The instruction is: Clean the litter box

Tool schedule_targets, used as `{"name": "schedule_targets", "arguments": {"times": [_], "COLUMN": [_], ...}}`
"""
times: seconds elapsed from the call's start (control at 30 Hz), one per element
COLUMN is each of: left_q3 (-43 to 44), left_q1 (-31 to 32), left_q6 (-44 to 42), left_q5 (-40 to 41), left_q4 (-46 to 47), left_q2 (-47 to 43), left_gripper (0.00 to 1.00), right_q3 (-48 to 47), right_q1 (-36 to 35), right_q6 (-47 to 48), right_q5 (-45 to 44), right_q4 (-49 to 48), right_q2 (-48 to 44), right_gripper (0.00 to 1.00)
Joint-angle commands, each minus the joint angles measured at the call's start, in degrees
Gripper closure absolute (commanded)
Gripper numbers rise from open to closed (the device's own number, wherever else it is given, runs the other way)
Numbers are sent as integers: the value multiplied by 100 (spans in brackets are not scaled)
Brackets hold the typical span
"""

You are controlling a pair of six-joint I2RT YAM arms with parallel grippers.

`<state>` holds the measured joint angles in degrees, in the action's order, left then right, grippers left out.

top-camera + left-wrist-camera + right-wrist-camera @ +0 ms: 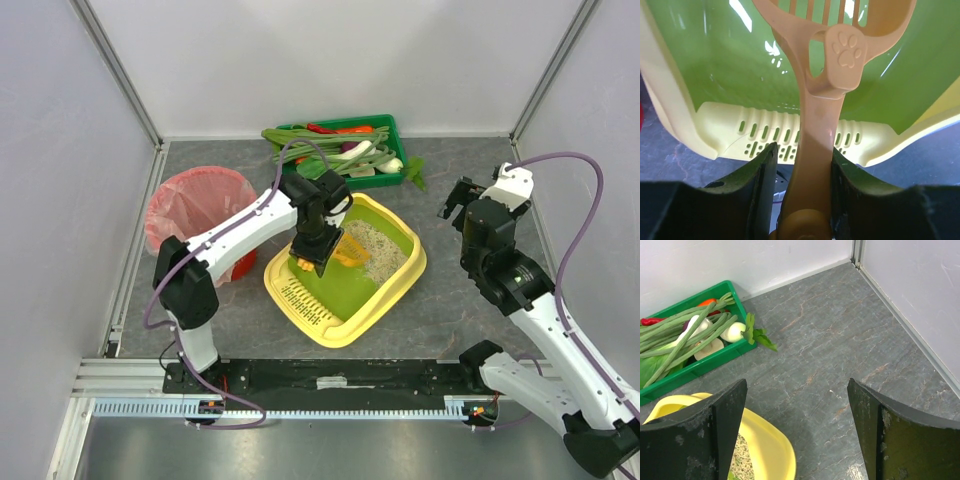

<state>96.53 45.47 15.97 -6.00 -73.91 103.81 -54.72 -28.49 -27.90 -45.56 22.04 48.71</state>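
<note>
My left gripper (312, 262) is pinched on the handle of the orange slotted plastic scoop (815, 145), over the lime-green floor of the large yellow-rimmed plastic litter box (340, 330), close to its slotted ledge. The pale litter (382, 250) lies at the box's far end. My right gripper (455, 205) is spread wide and holds nothing, off the box's far right corner.
</note>
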Motion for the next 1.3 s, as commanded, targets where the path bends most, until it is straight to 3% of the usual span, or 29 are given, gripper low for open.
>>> {"name": "schedule_targets", "arguments": {"times": [0.0, 0.23, 0.63, 1.13, 1.27], "left_q3": [270, 665, 1298, -46, 76], "left_q1": [-91, -100, -100, -118, -118], "left_q6": [-269, -463, 161, 460, 460], "left_q5": [178, 116, 143, -112, -77], "left_q4": [-220, -369, -1423, -1416, -1424], "left_q2": [147, 684, 834, 351, 438], "left_gripper": [98, 98, 98, 98, 98], "right_q3": [-56, -206, -92, 58, 75], "right_q1": [19, 19, 19, 28, 19], "right_q6": [-101, -14, -93, -40, -31], "right_q5": [-164, -6, 223, 460, 574], "right_q4": [19, -7, -7, -7, 2], "right_q2": [-20, 227, 271, 280, 323], "right_gripper": [10, 10, 10, 9, 9]}}
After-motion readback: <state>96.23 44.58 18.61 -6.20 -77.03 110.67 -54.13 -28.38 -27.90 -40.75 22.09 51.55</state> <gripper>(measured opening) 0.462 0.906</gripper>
